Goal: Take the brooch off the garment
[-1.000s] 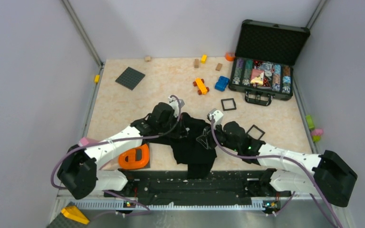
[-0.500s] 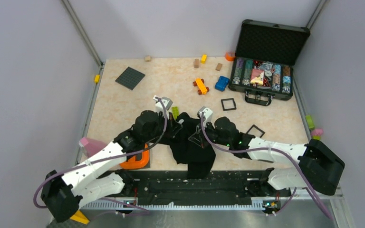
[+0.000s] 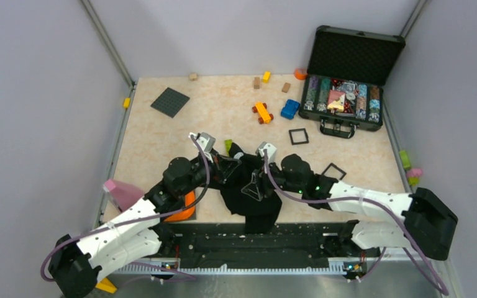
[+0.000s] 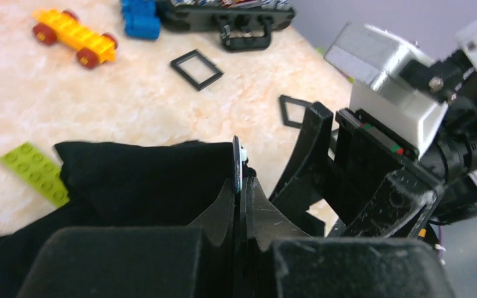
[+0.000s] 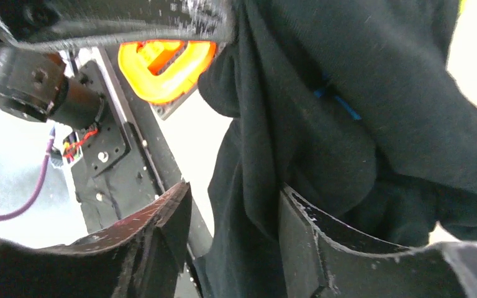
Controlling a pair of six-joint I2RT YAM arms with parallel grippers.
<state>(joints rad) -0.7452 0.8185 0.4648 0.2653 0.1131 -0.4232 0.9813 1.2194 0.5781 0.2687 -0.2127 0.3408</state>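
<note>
The black garment lies crumpled at the table's near middle, between both arms. In the left wrist view my left gripper is shut on the brooch, a thin silvery disc seen edge-on that sticks up from the jaws against the garment. In the top view my left gripper sits at the garment's left edge; the brooch cannot be made out there. My right gripper is open, its fingers either side of a hanging fold of the garment. In the top view it is over the cloth.
An open case of poker chips stands at the back right. Two black square frames, a yellow toy car, a blue car, a green brick, a grey baseplate and an orange object lie around.
My left gripper has risen. My right gripper has moved left over the garment, and the cloth has bunched up between the two grippers.
</note>
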